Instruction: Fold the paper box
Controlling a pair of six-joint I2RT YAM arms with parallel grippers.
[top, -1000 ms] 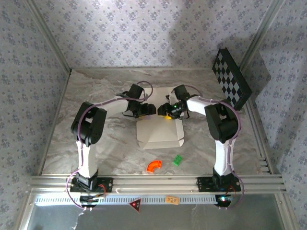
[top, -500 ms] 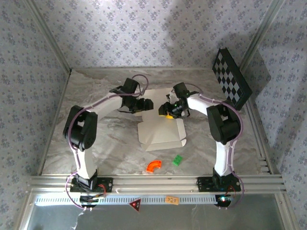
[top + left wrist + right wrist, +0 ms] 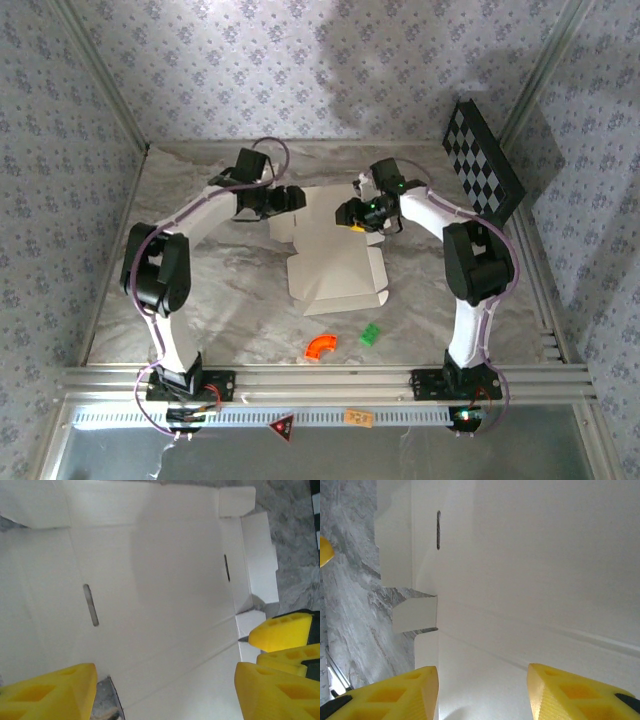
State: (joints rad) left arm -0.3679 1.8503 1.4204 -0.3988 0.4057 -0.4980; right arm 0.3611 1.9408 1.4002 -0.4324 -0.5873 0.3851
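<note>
The paper box (image 3: 335,275) is an off-white die-cut sheet lying in the middle of the table, its near part folded up into a low ridge. In the left wrist view the paper box (image 3: 150,570) spreads below the camera, showing two slots and side tabs. My left gripper (image 3: 293,198) hovers open at the sheet's far left edge, and its yellow fingers (image 3: 47,692) stand wide apart. At the far right edge my right gripper (image 3: 348,212) is open above the sheet (image 3: 530,570). Its fingers (image 3: 395,692) hold nothing. The right gripper's yellow fingers (image 3: 282,630) also show beside a corner tab.
A black-and-white checkered board (image 3: 483,160) leans at the back right. An orange curved piece (image 3: 321,346) and a small green block (image 3: 370,335) lie near the sheet's front edge. An aluminium rail (image 3: 320,380) runs along the near side, and patterned walls close in the table.
My left gripper has pulled back and to the left, off the sheet's middle. The right gripper has shifted slightly toward the back. More of the sheet's far part now lies uncovered between them.
</note>
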